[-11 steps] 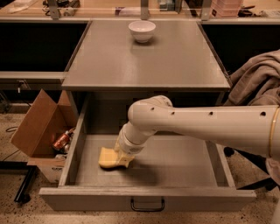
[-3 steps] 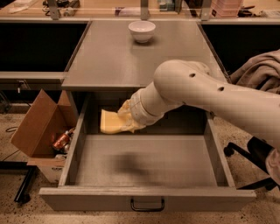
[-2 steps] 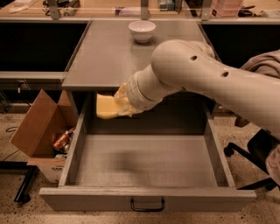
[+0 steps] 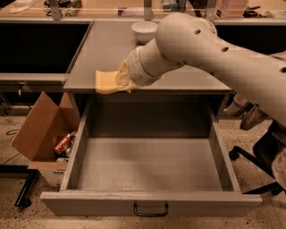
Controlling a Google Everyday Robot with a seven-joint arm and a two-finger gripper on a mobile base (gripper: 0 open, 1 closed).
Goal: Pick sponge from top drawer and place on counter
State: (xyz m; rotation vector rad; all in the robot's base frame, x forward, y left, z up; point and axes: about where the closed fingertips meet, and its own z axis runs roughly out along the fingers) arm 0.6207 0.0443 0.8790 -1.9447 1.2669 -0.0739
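One sponge (image 4: pixel 105 82), pale yellow and flat, sat in the grip of the end effector (image 4: pixel 119 79), whose yellowish fingers (image 4: pixel 123 74) were closed on its right end while the rest of it stuck out to the left. In the camera view the sponge lay over the front left edge of the desk (image 4: pixel 107 49), its lower edge overlapping the front lip; whether it touched the grey surface or hung just above it could not be told. The end effector itself was over that same front left part of the desk, at the end of a thick cream-coloured arm (image 4: pixel 214 49) that came in from the right and crossed the desk's right half. Farther back on the desk, near its rear edge, stood a white bowl (image 4: pixel 144 30), well apart from the sponge. Below the desk the top drawer (image 4: pixel 147 167) was pulled far out toward the camera, its grey floor in plain sight and its small dark handle (image 4: pixel 151 209) centred on the flat front. To the left of the drawer, on the speckled floor, an open cardboard box (image 4: pixel 38 129) leaned outward with a can or two (image 4: pixel 62 144) showing inside. To the right, the dark base of a wheeled chair (image 4: pixel 252 154) stood near the drawer's corner. Behind the desk ran a light wooden bench (image 4: pixel 103 8) with small items on it, too blurred to name.
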